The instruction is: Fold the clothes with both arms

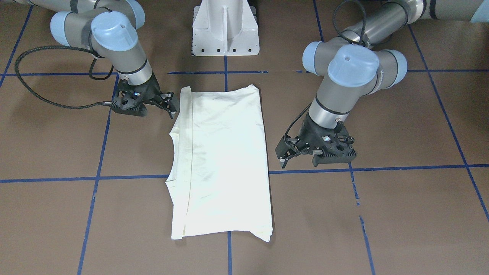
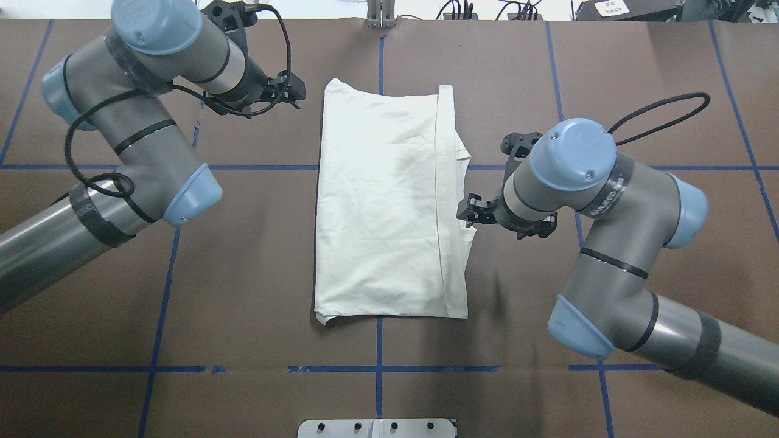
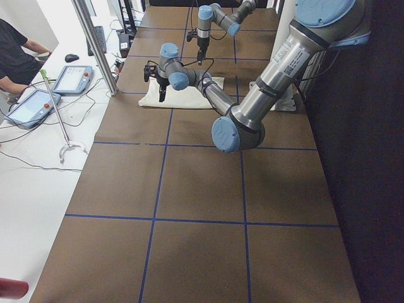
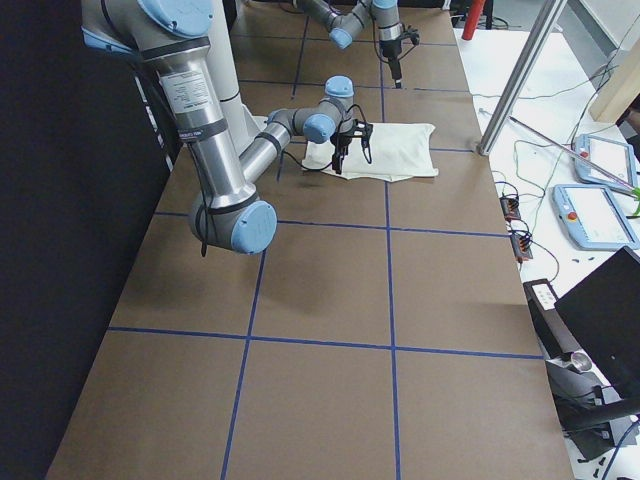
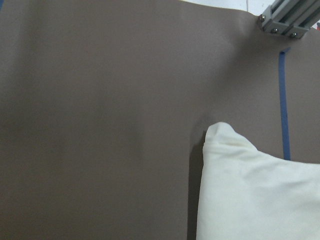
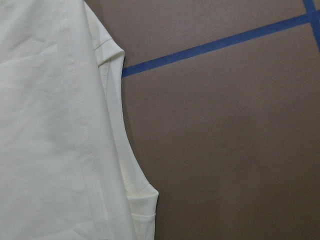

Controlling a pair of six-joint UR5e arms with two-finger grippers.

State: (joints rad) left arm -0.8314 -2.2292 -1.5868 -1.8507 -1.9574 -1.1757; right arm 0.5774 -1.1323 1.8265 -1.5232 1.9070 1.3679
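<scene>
- The shirt (image 2: pixel 383 201) lies folded in a long strip on the surface (image 2: pixel 243 274); soft and light, it would sag, so take corners
- Right gripper (image 2: pixel 470 212) just beside its layered edge, fingers spread, holding nothing
- Left gripper (image 2: pixel 293 92) near the far corner, fingers also released; open room on both sides

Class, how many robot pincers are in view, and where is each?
2. The left pincer hovers off the shirt's far left corner; the right pincer is beside its right edge. None seem hidden.
</scene>
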